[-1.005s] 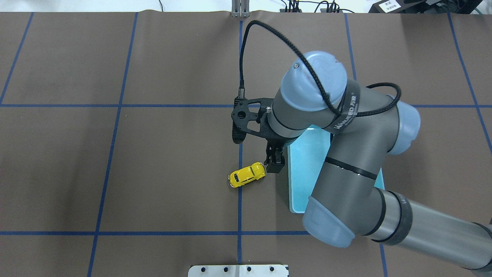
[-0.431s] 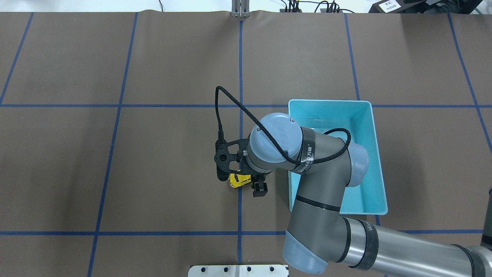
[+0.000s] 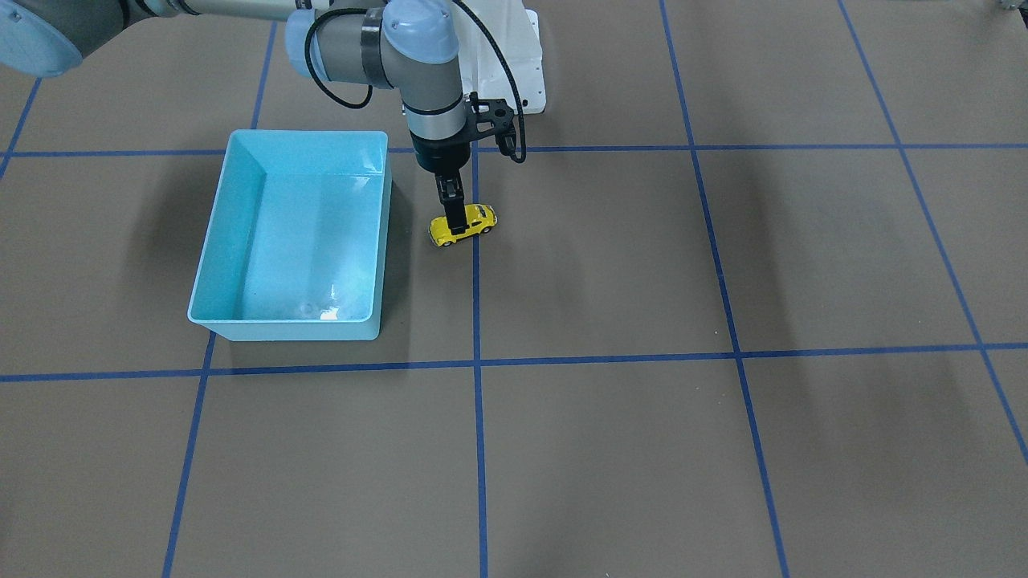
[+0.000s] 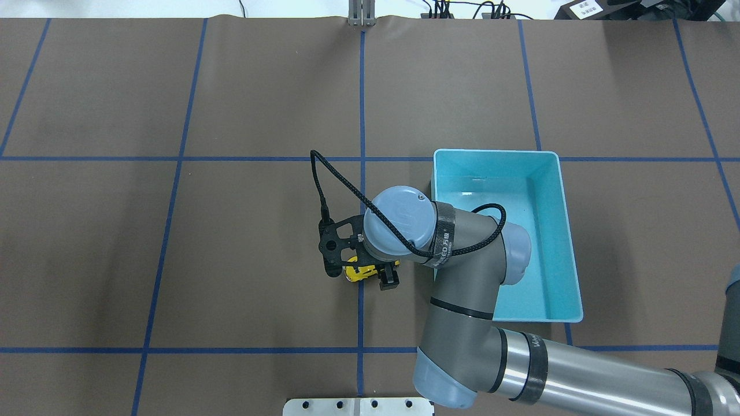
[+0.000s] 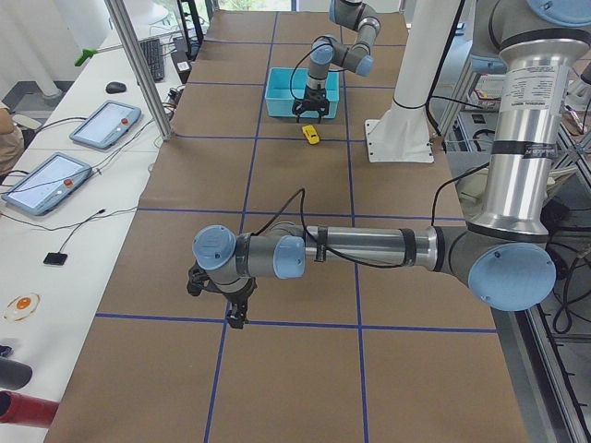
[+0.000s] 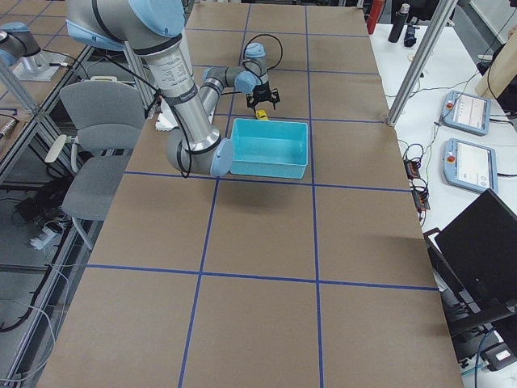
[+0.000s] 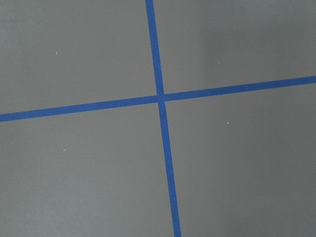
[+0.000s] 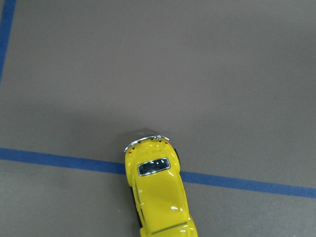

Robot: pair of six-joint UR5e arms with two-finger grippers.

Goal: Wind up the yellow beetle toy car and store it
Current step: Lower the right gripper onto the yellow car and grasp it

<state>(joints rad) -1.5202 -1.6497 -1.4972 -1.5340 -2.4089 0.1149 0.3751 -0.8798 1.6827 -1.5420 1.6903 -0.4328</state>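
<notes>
The yellow beetle toy car [image 3: 479,217] stands on its wheels on the brown mat, across a blue tape line, just beside the light-blue bin [image 3: 233,201]. My right gripper [image 3: 458,226] points straight down over it, open. One finger [image 3: 454,201] is in front of the car's middle and the other is hidden behind it. In the overhead view the wrist covers most of the car [image 4: 357,273], and the gripper [image 4: 379,273] straddles it. The right wrist view shows the car's roof and rear [image 8: 158,192]. My left gripper [image 5: 236,309] hangs over bare mat far away; I cannot tell whether it is open or closed.
The light-blue bin [image 4: 543,173] is empty and lies to the right of the car, partly under my right forearm. Blue tape lines grid the mat. A white base plate [image 4: 358,406] sits at the near edge. The left wrist view shows only a tape crossing [image 7: 160,97].
My right arm has swung toward the robot and come down, from beside the car's front to over its middle, uncovering the bin. The car has not moved.
</notes>
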